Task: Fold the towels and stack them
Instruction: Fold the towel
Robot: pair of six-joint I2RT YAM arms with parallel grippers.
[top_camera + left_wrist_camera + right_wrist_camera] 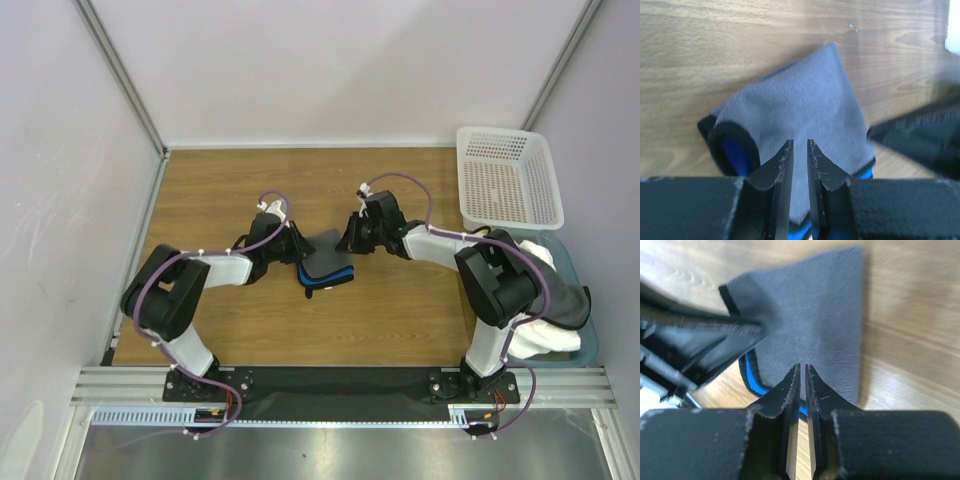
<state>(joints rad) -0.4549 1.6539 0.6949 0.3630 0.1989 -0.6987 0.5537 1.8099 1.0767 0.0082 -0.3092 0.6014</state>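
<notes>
A small dark grey towel (328, 266) edged blue lies folded on the wooden table (220, 190) between my two grippers. My left gripper (300, 250) meets its left side; in the left wrist view its jaws (800, 142) stand a narrow gap apart with grey cloth (800, 95) filling that gap. My right gripper (347, 240) reaches in from the right. Its jaws (802, 366) are closed to a thin slit, tips on the towel (815, 310) near its blue edge. A large white towel (545, 338) sits bunched at the right.
A white perforated basket (508, 180) stands at the back right. A grey-blue bin (592, 335) at the right edge holds the white towel, with something dark draped over it. White walls enclose the table on the left, back and right.
</notes>
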